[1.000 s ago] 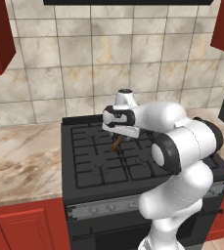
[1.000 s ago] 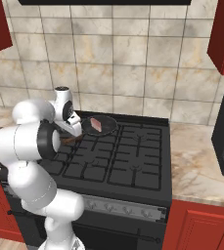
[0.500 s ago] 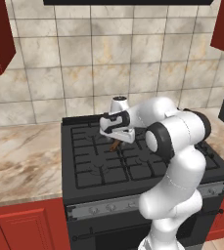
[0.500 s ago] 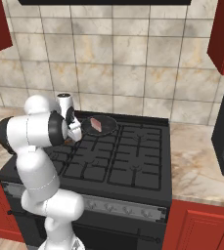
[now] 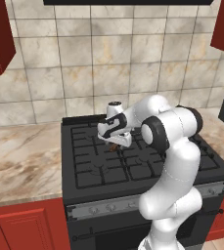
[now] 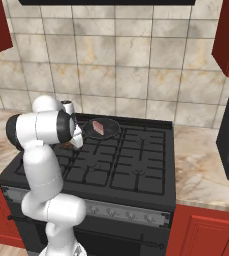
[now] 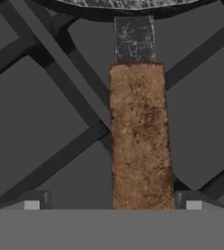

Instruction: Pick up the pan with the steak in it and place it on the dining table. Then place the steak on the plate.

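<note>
Pan [image 6: 102,129] handle [image 7: 140,136] lies between the gripper's [image 7: 112,201] wide-spread fingers — ungripped.

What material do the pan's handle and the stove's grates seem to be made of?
The pan's handle looks like rough brown wood or cork: mottled, grainy, matte. A short dark speckled neck, probably metal, joins it to the pan. The stove's grates look like dark matte cast iron, smooth and without shine. All is rendered, so this is only appearance.
</note>
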Controlling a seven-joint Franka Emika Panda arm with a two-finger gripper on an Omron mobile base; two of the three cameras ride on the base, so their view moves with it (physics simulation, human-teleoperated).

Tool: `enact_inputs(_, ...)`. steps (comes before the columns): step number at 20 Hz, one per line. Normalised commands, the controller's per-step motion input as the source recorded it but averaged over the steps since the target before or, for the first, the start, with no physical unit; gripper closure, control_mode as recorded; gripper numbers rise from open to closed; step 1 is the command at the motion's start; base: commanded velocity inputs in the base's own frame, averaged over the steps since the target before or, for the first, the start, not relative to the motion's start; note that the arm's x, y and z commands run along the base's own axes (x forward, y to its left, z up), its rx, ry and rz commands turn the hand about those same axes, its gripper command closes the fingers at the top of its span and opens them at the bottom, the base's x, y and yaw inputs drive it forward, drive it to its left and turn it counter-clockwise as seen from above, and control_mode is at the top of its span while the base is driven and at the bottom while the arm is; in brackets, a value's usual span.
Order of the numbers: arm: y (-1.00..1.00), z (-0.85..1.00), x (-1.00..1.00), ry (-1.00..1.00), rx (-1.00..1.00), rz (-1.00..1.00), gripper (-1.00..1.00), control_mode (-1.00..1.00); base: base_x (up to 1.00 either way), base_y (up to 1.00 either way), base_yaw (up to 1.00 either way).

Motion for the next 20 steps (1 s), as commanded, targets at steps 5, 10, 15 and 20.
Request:
enact_inputs(5,0.07,-0.05,-0.01,0.01,0.01,-0.01,1.00,-1.00,0.00,0.00,0.00)
enact_inputs(10,0.12,0.21,0.00,0.00,0.06,-0.06,1.00,-1.00,0.00,0.00,0.00)
enact_inputs(15,0.40,0.75,-0.08,0.00,0.00,-0.09,1.00,-1.00,0.00,0.00,0.00)
enact_inputs(20,0.48,0.83,-0.52,-0.03,-0.02,-0.06,1.00,-1.00,0.00,0.00,0.00)
